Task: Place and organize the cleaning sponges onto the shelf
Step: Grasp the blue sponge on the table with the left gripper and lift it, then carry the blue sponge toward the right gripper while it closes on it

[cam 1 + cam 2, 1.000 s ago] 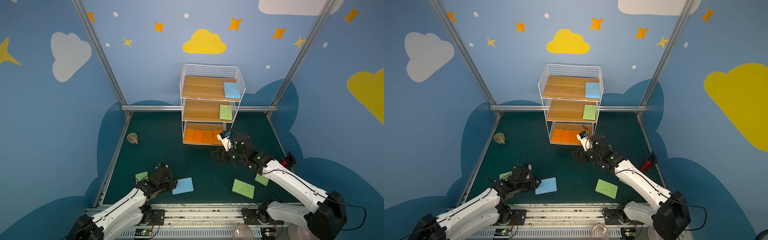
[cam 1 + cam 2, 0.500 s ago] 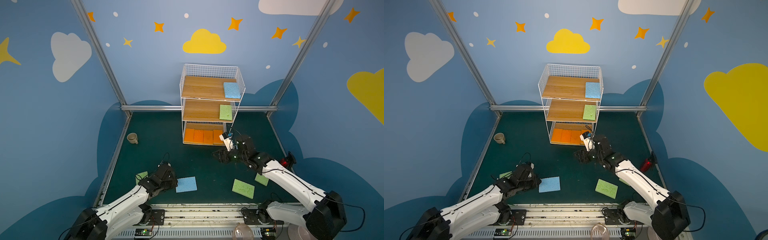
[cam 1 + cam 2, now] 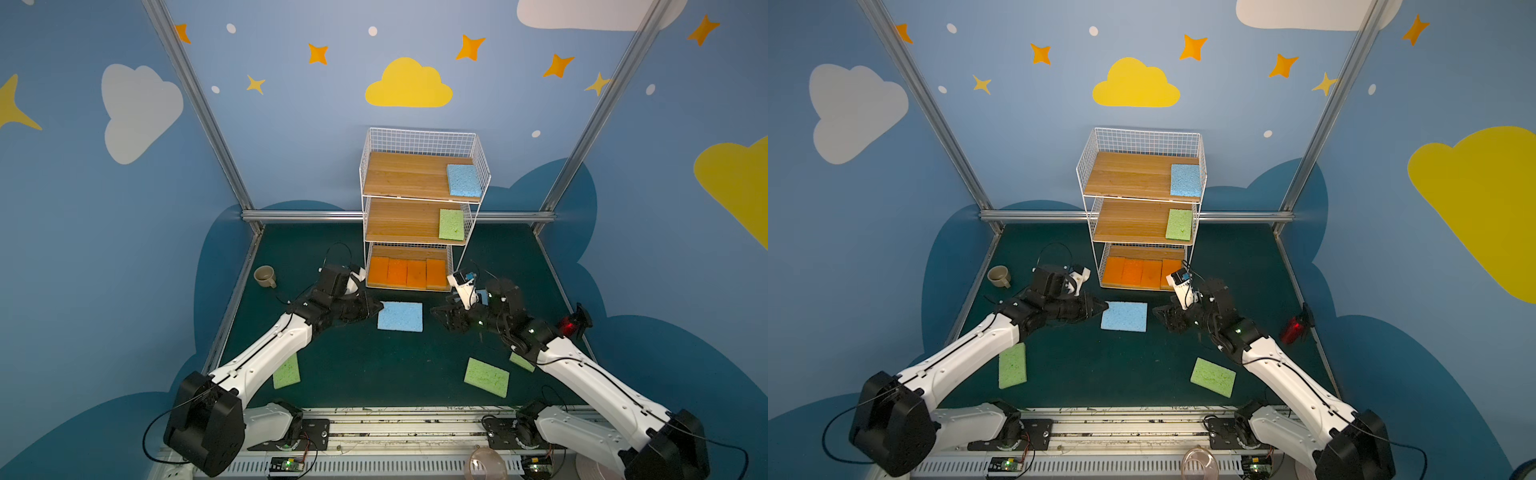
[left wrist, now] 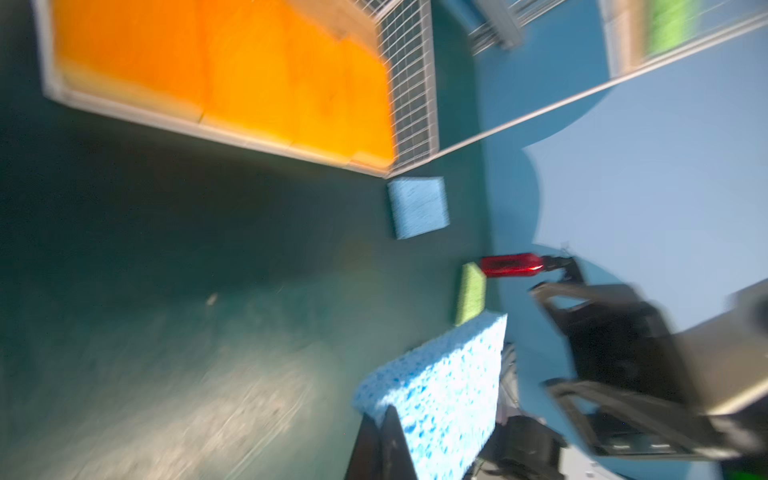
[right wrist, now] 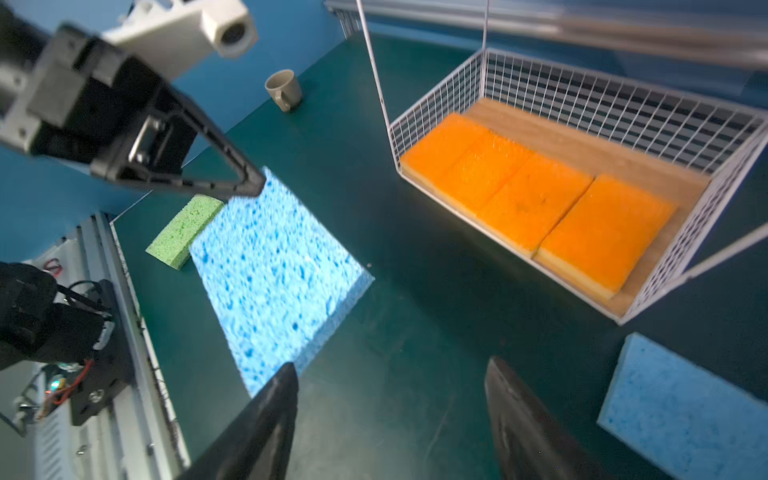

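Both top views look down from high in front onto the shelf (image 3: 403,174); the wrist views sit close, sharing its bottom tier (image 5: 561,129).

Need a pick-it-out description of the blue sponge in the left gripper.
Find the white wire shelf at the back wall; in front of its bottom tier, over the dark green mat, is a light blue sponge. It alone is pinched at one edge by the left gripper; the blue sponge on the top tier and the blue sponge on the mat lie free.
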Motion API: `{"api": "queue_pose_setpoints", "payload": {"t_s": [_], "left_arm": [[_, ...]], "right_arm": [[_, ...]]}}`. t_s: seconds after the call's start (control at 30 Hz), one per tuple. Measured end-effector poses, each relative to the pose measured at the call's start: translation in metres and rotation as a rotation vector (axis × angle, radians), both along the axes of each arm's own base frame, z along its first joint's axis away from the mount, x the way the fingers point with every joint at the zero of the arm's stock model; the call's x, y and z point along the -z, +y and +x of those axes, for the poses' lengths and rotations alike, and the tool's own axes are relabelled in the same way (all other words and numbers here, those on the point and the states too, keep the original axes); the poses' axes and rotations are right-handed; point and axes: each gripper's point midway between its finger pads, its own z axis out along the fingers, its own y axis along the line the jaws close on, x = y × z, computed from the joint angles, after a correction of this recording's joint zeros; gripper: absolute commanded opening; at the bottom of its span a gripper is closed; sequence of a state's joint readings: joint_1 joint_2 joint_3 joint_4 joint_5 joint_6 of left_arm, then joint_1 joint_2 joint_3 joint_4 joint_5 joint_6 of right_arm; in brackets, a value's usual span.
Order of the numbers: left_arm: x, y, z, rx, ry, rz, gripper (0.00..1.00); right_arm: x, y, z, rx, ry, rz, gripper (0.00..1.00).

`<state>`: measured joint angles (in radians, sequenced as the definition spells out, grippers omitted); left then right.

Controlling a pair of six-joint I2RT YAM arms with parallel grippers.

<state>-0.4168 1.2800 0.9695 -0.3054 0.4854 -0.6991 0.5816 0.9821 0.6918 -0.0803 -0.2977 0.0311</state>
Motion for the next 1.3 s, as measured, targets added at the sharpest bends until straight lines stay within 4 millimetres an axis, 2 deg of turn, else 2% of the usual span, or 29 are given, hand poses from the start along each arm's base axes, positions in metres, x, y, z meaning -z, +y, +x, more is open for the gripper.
{"api": "queue_pose_setpoints", "payload": {"t_s": [0.1, 0.17, 0.27, 0.33, 0.43, 0.5, 0.57, 0.67, 0.87, 1.07, 1.3], "left_arm": [[-0.042, 0.0, 0.015, 0.038, -0.04, -0.052, 0.03], [-0.065, 0.001, 0.021, 0.07, -0.06, -0.078, 0.03], [-0.08, 0.003, 0.026, 0.119, -0.049, -0.098, 0.03], [-0.079, 0.004, 0.027, 0.143, -0.019, -0.099, 0.03], [-0.065, 0.008, 0.024, 0.166, 0.05, -0.088, 0.03], [-0.057, 0.011, 0.022, 0.174, 0.088, -0.081, 0.03], [-0.054, 0.014, 0.021, 0.178, 0.115, -0.079, 0.03], [-0.056, 0.023, 0.025, 0.168, 0.125, -0.085, 0.03], [-0.068, 0.032, 0.038, 0.162, 0.11, -0.094, 0.03], [-0.064, 0.031, 0.044, 0.178, 0.128, -0.097, 0.03], [-0.059, 0.032, 0.044, 0.181, 0.15, -0.094, 0.03]], "right_arm": [[-0.01, 0.0, 0.0, -0.036, -0.165, 0.008, 0.72], [-0.015, 0.001, 0.002, -0.055, -0.242, -0.008, 0.68], [-0.024, 0.006, 0.006, -0.097, -0.327, -0.04, 0.61], [-0.034, 0.013, 0.006, -0.148, -0.379, -0.059, 0.58], [-0.056, 0.021, 0.005, -0.22, -0.479, -0.073, 0.54], [-0.067, 0.026, 0.002, -0.263, -0.535, -0.074, 0.58], [-0.074, 0.03, -0.003, -0.311, -0.588, -0.074, 0.67], [-0.075, 0.035, -0.008, -0.372, -0.646, -0.088, 0.74], [-0.081, 0.047, -0.008, -0.474, -0.721, -0.141, 0.74], [-0.093, 0.064, -0.01, -0.552, -0.816, -0.201, 0.72], [-0.078, 0.076, -0.005, -0.622, -0.848, -0.304, 0.66]]}}
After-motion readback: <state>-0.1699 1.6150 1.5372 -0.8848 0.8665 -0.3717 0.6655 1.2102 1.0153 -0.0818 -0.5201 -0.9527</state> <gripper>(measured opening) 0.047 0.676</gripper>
